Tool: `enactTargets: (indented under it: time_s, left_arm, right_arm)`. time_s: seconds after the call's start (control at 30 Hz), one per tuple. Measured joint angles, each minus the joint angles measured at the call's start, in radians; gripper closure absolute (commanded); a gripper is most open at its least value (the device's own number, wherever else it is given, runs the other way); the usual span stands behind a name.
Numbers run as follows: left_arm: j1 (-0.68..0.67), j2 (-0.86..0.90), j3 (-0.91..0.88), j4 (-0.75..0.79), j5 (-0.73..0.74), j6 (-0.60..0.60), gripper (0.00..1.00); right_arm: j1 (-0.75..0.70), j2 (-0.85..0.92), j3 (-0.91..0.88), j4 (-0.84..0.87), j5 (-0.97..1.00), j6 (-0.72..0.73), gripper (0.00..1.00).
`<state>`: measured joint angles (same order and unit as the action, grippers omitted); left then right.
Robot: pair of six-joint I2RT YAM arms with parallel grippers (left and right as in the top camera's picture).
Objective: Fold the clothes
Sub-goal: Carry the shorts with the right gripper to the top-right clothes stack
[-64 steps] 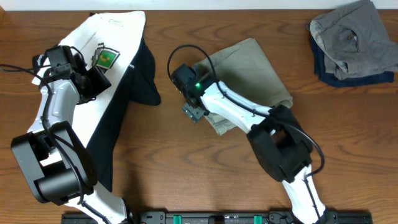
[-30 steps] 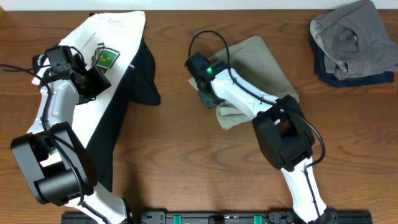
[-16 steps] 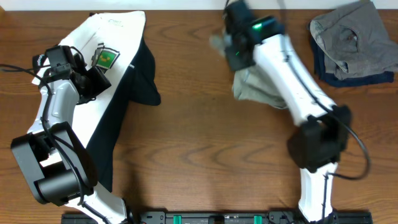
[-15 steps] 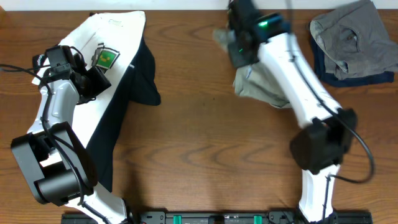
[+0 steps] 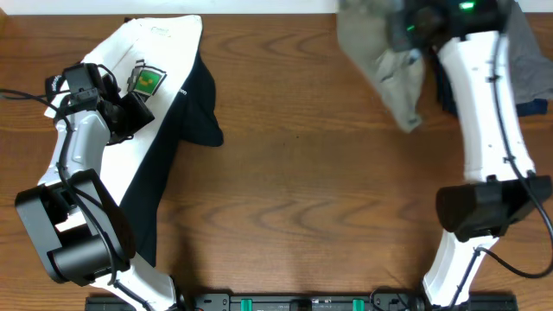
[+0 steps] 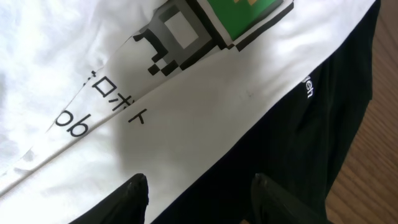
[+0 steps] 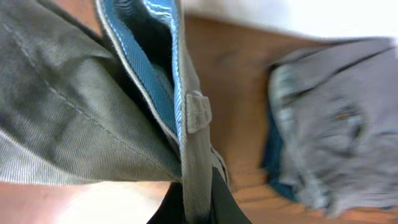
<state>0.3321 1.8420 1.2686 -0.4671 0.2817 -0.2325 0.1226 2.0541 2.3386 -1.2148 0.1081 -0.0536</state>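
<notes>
- Now the right pincer clamped the khaki trousers, which hung above the counter at back right, beside a grey pile.
- Meanwhile the left pincer was half open over the shirt.
- Earlier the trousers lay mid-counter.

The left arm and right arm are showing white shells over black joints. A green light is glowing at one o'clock; a thin black cable is trailing at nine.
</notes>
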Motion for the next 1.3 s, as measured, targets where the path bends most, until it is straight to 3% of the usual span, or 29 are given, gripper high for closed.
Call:
enactTargets:
  time_s: [0.27,0.83,1.3]
  left_arm:
    - [0.0,0.0,0.0,0.001,0.0,0.0,0.45]
    - [0.0,0.0,0.0,0.023,0.0,0.0,0.45]
    - [0.0,0.0,0.0,0.026,0.0,0.0,0.45]
  right_arm:
    - [-0.164,-0.007,0.137,0.066,0.007,-0.088,0.99]
    - [-0.358,-0.004,0.148,0.367,0.131,-0.323,0.99]
    - [-0.465,0.167,0.15,0.607,0.208,-0.356,0.99]
